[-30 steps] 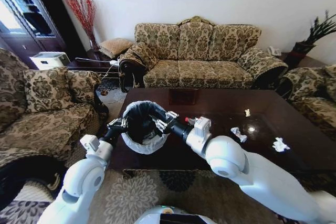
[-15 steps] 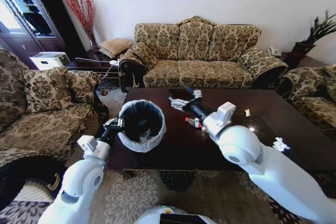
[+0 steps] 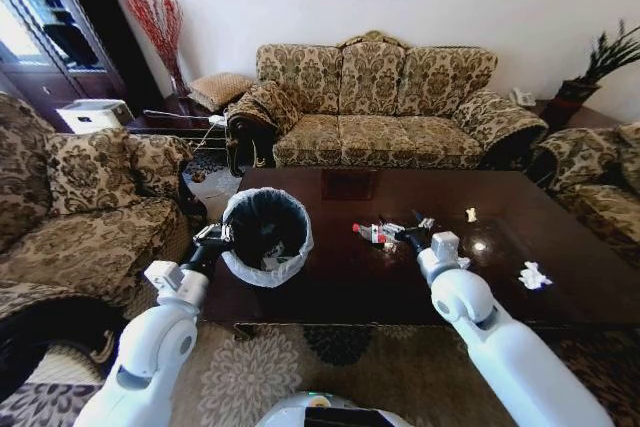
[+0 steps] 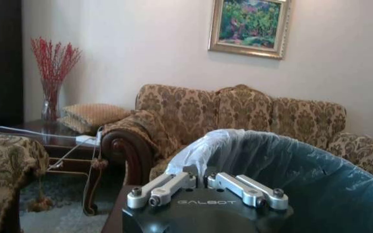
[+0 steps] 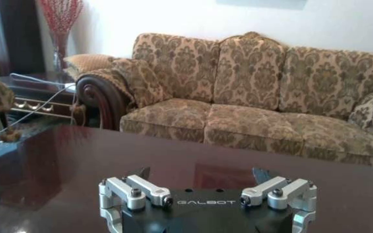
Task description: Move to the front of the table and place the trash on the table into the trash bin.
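Observation:
On the dark table [image 3: 350, 282], at its left end, stands the trash bin [image 3: 266, 235], black inside with a whitish liner. My left gripper [image 3: 218, 239] is shut on the bin's left rim; the left wrist view shows that gripper [image 4: 199, 180] pinching the liner of the trash bin [image 4: 316, 179]. A crushed bottle with a red label [image 3: 373, 233] lies near the table's middle. My right gripper [image 3: 416, 224] hovers open just right of it, empty; from the right wrist view the gripper [image 5: 203, 174] has its jaws spread over the table [image 5: 63, 160]. White paper wads [image 3: 533, 275] [image 3: 471, 214] lie further right.
A patterned sofa [image 3: 385, 107] stands behind the table, and armchairs flank it at left [image 3: 90, 207] and right [image 3: 600, 182]. A side table with a vase of red twigs [image 3: 160, 32] is at the back left. Patterned carpet [image 3: 260, 377] lies in front of the table.
My right arm has swung from over the bin across the table to the right, ending low beside the bottle. The left gripper kept hold of the bin.

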Controlling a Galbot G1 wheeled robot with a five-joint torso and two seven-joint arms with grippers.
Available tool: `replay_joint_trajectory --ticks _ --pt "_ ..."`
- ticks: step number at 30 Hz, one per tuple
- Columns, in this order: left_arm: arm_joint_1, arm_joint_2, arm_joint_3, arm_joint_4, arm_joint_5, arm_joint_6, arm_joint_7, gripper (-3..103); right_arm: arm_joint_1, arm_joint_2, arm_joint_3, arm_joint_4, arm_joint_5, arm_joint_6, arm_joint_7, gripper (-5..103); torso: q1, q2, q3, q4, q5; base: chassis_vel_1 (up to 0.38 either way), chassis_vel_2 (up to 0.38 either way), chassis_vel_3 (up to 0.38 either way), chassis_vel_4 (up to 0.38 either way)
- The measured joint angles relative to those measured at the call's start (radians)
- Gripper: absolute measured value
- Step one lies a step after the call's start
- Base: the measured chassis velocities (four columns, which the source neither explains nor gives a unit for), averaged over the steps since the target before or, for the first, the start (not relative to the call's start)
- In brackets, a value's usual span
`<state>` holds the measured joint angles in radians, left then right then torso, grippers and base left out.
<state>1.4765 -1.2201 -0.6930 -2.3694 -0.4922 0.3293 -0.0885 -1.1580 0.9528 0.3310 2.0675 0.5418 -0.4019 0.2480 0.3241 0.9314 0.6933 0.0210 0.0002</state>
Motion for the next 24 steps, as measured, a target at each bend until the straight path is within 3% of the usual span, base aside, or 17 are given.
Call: replay_joint_trajectory --ticks 14,24 --pt "0.017 -0.009 -0.013 -0.001 0.000 -0.020 0.009 3 0.018 0.018 -0.057 0.009 -0.033 -0.039 0.016 100 0.000 0.000 0.000 0.0003 -0.0003 -0.004 -0.002 0.002 0.004" --pt "0.024 -0.013 -0.007 -0.009 0.000 -0.023 0.011 3 0.025 0.027 -0.077 -0.014 -0.044 -0.038 0.017 100 0.000 0.000 0.000 0.0002 -0.0003 -0.133 -0.104 0.141 0.105"
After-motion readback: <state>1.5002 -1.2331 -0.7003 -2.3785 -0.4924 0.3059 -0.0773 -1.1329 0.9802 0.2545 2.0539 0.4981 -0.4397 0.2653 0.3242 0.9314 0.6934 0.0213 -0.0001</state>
